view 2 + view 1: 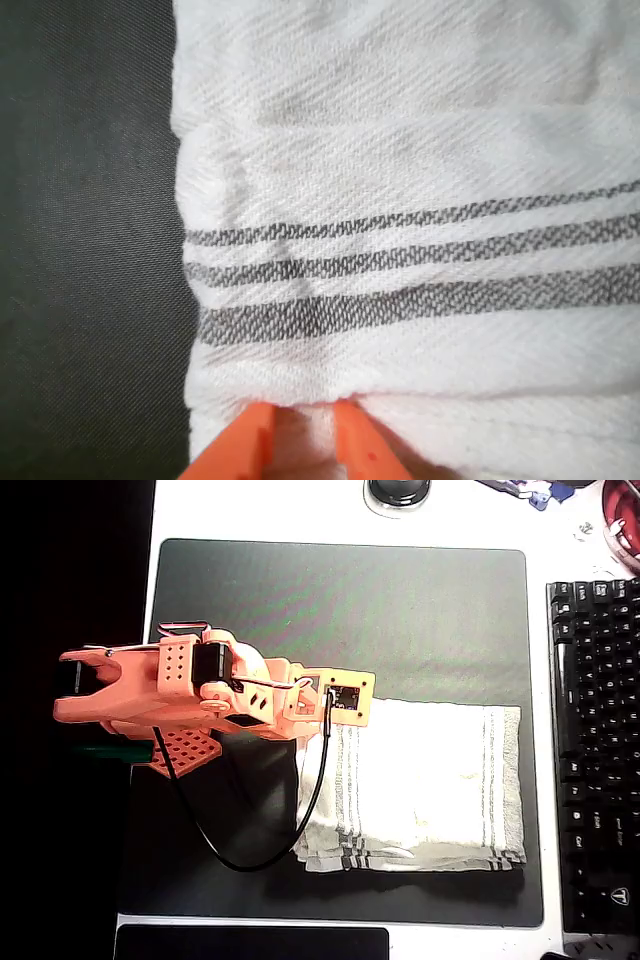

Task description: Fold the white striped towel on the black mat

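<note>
Towel: the white striped towel (420,785) lies on the black mat (340,590), toward the mat's 4 o'clock corner, and in the overhead view it already looks doubled, with stacked layers showing along its 6 o'clock edge.
Gripper: my gripper (303,425) sits at the towel's 9 o'clock end in the overhead view; in the wrist view my two orange fingertips (355,440) are nearly together with a small pucker of cloth between them, so I judge I'm pinching the towel's edge just below the grey stripes.
Done: at least one fold looks made, judging from the layered edge and the stripe groups at both ends.
Left: I reckon another fold remains, carrying this pinched end across toward 3 o'clock, then letting go and leaving the towel flat.
Watch: the pinch is thin, so the cloth may slip.
Nearby: a black keyboard (595,750) sits off the mat at 3 o'clock.
</note>
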